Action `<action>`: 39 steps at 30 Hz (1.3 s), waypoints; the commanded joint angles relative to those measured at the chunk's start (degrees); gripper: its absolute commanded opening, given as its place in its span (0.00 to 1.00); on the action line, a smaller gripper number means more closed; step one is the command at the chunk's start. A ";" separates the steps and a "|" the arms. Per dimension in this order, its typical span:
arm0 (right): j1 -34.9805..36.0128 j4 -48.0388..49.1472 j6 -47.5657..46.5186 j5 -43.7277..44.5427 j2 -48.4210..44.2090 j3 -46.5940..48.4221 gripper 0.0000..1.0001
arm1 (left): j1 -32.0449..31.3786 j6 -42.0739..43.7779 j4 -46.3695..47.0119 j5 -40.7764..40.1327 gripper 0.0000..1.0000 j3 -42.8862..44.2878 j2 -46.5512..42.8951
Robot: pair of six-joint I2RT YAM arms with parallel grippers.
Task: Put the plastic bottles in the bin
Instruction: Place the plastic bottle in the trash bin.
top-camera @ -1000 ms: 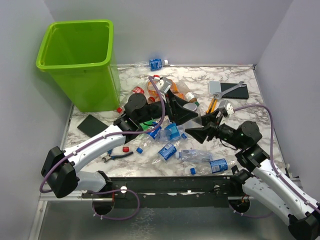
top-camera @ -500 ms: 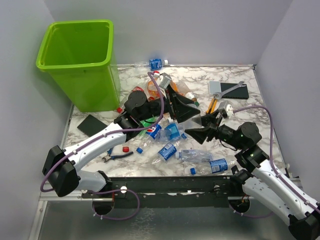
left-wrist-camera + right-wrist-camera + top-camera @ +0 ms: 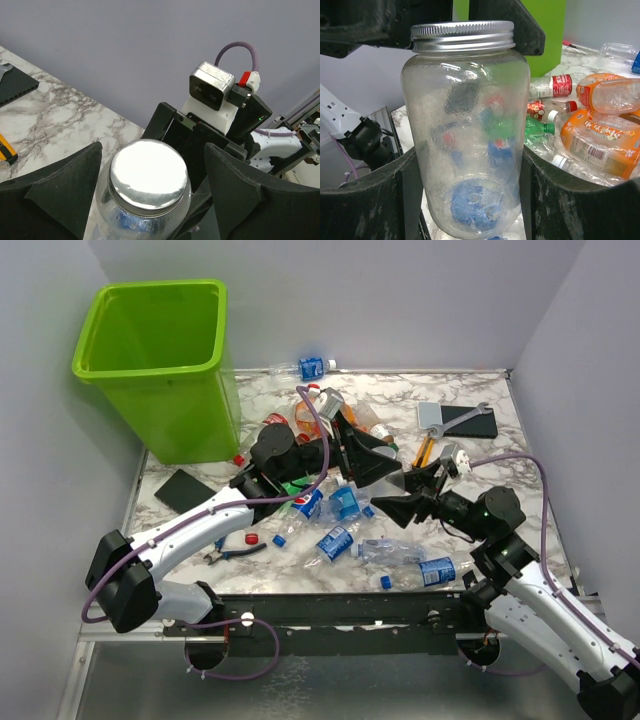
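A clear jar with a silver screw lid [image 3: 465, 130] stands upright between my right gripper's [image 3: 467, 160] pads, which press its sides. My left gripper [image 3: 152, 150] straddles the jar's lid [image 3: 148, 172] from the other side, fingers apart with a gap on each side. In the top view both grippers meet mid-table, left [image 3: 372, 468] and right [image 3: 405, 502]. Several plastic bottles lie around them: blue-labelled ones [image 3: 335, 540] near the front, orange ones [image 3: 600, 135] and a green one [image 3: 540, 127] behind. The lime-green bin [image 3: 160, 370] stands at the far left corner.
Blue-handled pliers [image 3: 232, 552] and a black pad [image 3: 184, 490] lie at the left. A wrench on another black pad [image 3: 468, 420] and a yellow-handled tool [image 3: 424, 450] lie at the right. One bottle [image 3: 312, 367] rests against the back wall.
My left gripper's fingers have spread wider around the jar's lid and the left wrist has shifted slightly. The right gripper keeps the jar in the same place.
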 commanded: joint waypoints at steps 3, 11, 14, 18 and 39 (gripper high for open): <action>0.42 3.18 0.77 1.30 -1.17 -0.05 0.21 | -0.50 1.60 0.06 -0.51 0.82 -1.49 -1.33; 0.40 2.46 0.87 0.87 -1.27 -0.23 0.21 | -0.49 1.61 0.05 -1.01 0.46 -1.02 -1.31; 0.36 2.06 1.00 0.58 -1.27 -0.17 0.22 | -0.52 1.93 0.05 -1.15 0.30 -0.88 -1.39; 0.42 -0.53 1.46 0.56 -0.35 1.32 0.45 | -0.53 2.93 0.05 -1.13 0.05 -0.70 -1.42; 0.42 -10.05 11.74 16.45 -0.74 5.44 0.85 | -0.52 4.75 -0.44 -7.82 0.00 -3.65 -4.24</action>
